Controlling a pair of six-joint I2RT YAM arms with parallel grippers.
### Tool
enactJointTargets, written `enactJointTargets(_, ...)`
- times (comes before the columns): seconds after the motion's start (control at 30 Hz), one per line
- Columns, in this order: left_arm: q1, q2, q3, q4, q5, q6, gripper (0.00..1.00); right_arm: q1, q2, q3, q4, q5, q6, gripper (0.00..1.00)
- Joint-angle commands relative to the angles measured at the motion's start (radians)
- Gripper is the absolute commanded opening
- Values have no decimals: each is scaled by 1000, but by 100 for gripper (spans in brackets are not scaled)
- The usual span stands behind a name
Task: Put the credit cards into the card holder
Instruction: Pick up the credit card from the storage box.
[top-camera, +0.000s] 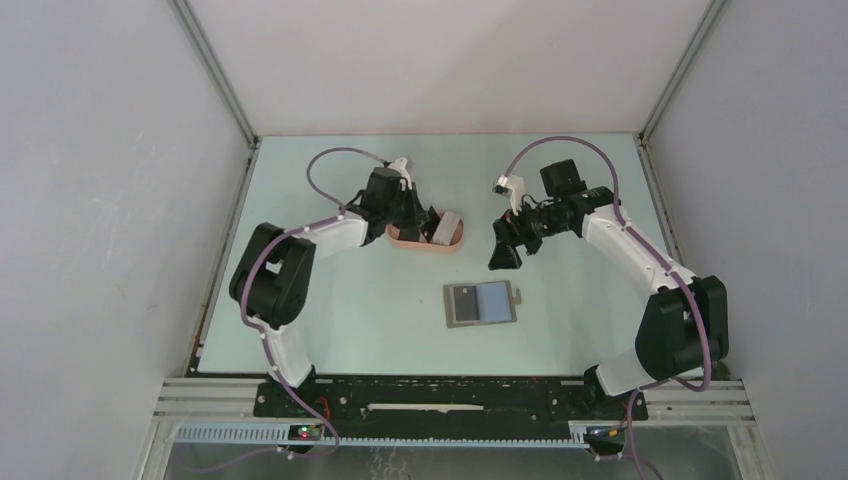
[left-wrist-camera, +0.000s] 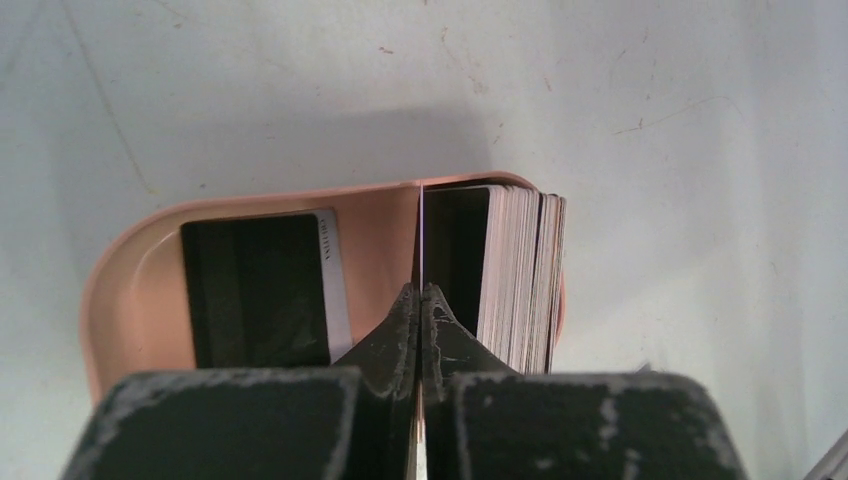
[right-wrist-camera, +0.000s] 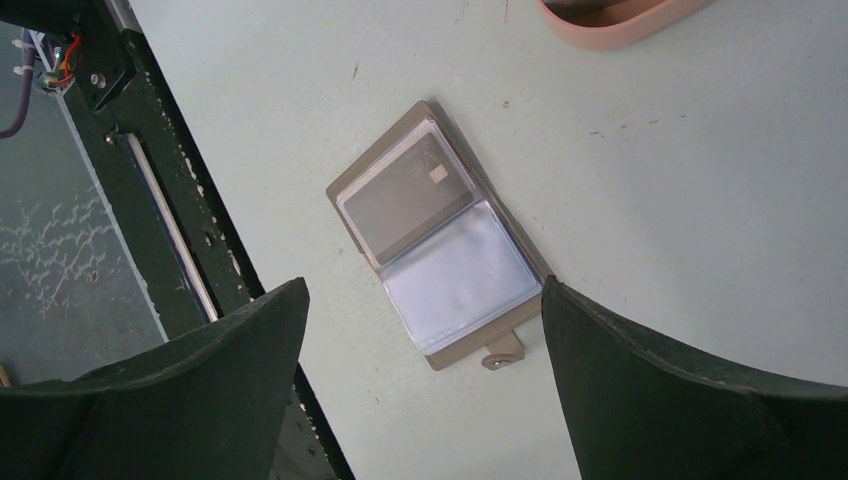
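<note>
Over the right half of the pink tray (left-wrist-camera: 120, 270), found the left gripper (left-wrist-camera: 421, 297) pinched fully shut on an edge-on card (left-wrist-camera: 423, 235), its thin pale edge standing upright inside the tray. Got that from the left wrist view alone; from the top view saw merely the gripper's dark bulk covering the tray's left part, with the grip itself hidden. Picked out, again only from that wrist view, a black card (left-wrist-camera: 255, 290) lying flat on the tray's floor left of the held card, and a stack of cards (left-wrist-camera: 520, 280) standing on edge at the tray's right end, near the held card. Noted a whitish strip along the black card's right side carrying tiny print, too small to read. Well to the right of the tray, saw the right gripper (top-camera: 505, 250) spread wide above the table (top-camera: 340, 310) and holding nothing. Looked down through its wrist view on the open grey card holder lying flat, apart from the tray and nearer the arm bases, with a grey card (right-wrist-camera: 410, 195) in one clear sleeve and a snap tab at one edge. Made out a small chip-like square on that grey card, but could read no name or number there.
</note>
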Motion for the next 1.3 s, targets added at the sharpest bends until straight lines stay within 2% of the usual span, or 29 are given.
enactJointTargets(0.0, -4, -112, -61, 43, -90, 29, 0, -5, -2, 35, -7, -29, -18, 95)
enactJointTargets(0.23, -31, -253, -187, 187, -147, 92, 0, -7, -18, 34, -13, -33, -30, 94)
enactJointTargets(0.43, -38, -416, -374, 411, -91, 112, 0, -8, -69, 33, -29, -63, -64, 91)
enactJointTargets(0.63, -53, -587, -587, 661, 47, 13, 0, -21, -170, 14, -37, -200, -77, 90)
enactJointTargets(0.8, -120, -768, -771, 833, 42, -83, 0, -49, -282, -35, 5, -328, -51, 91)
enactJointTargets(1.0, -245, -950, -966, 1055, -73, -229, 0, -94, -350, -110, 95, -561, 43, 92)
enactJointTargets(1.13, -353, -1002, -1014, 1087, -180, -247, 0, -93, -362, -164, 179, -645, 90, 93)
enactJointTargets(1.27, -449, -987, -1030, 1155, -296, -217, 0, -71, -332, -189, 207, -710, 114, 93)
